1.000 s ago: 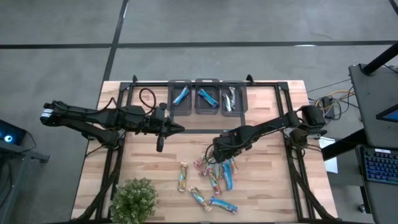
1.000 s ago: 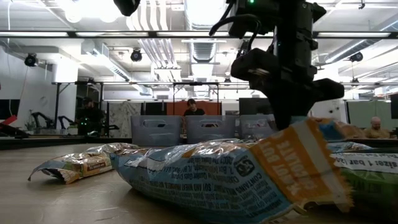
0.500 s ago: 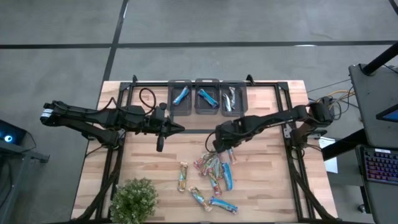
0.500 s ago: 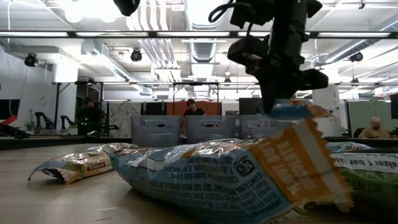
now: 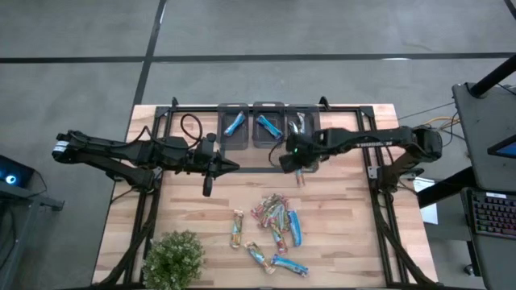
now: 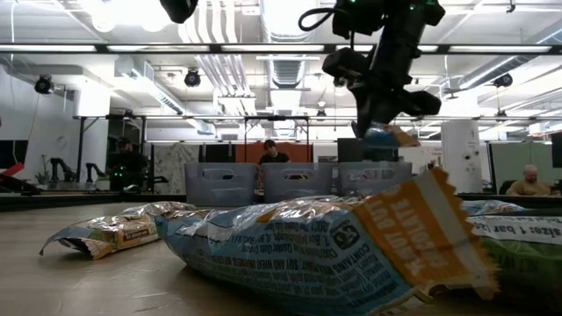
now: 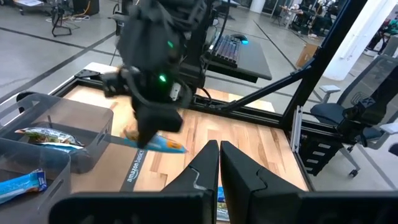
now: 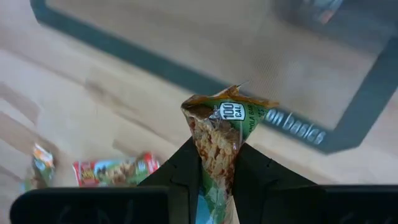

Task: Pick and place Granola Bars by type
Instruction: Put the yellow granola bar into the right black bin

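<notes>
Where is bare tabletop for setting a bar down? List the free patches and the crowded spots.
Free: bare wood left of the three bins, under the left gripper; also the table's right side, beyond the bar pile. Crowded: that pile, the plant corner, and the bins, where the right gripper holds a green bar.

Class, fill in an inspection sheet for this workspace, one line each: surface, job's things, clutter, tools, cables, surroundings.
Surface: wooden table.
Job's things: granola bars loose in a pile at mid-table; three bins at the far edge, each holding bars.
Clutter: leafy plant at the near left corner.
Tools: right tool shut on a green-wrapped bar, near the bins; left tool shut, empty.
Cables: black loop by the left arm.
Surroundings: keyboard on a side desk.
</notes>
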`<state>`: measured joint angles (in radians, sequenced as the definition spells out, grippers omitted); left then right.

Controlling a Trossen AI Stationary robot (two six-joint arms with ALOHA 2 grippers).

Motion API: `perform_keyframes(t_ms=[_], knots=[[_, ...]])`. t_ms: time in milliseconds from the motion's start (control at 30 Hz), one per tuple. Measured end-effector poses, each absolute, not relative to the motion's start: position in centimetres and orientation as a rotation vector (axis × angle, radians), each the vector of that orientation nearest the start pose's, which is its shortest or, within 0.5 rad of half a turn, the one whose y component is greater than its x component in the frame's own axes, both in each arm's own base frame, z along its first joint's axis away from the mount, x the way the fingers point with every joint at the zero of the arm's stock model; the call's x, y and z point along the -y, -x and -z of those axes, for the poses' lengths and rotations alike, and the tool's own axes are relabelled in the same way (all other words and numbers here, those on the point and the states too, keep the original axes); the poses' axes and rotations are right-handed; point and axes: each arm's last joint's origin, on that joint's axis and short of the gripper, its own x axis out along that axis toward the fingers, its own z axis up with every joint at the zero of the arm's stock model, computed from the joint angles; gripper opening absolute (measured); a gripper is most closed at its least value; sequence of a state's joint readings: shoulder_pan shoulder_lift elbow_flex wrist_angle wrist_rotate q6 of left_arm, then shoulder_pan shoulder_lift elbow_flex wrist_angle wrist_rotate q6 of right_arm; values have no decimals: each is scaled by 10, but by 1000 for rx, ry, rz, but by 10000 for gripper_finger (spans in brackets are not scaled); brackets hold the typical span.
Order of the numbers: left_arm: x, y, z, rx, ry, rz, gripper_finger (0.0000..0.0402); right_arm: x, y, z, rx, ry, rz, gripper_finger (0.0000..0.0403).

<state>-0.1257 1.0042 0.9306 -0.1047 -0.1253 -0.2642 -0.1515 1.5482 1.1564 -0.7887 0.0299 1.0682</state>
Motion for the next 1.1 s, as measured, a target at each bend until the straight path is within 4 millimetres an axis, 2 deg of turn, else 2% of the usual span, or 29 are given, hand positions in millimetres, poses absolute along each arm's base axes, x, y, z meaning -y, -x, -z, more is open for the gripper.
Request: perform_keyframes(t_ms=[400,1100], knots=[[24,-221,-351,-176,243,-23,0,104,-268,-264,-850,-1009,846,61],[24,-221,-354,-140,254,-26,0,179,-236,-261,-760,-984,962,61]])
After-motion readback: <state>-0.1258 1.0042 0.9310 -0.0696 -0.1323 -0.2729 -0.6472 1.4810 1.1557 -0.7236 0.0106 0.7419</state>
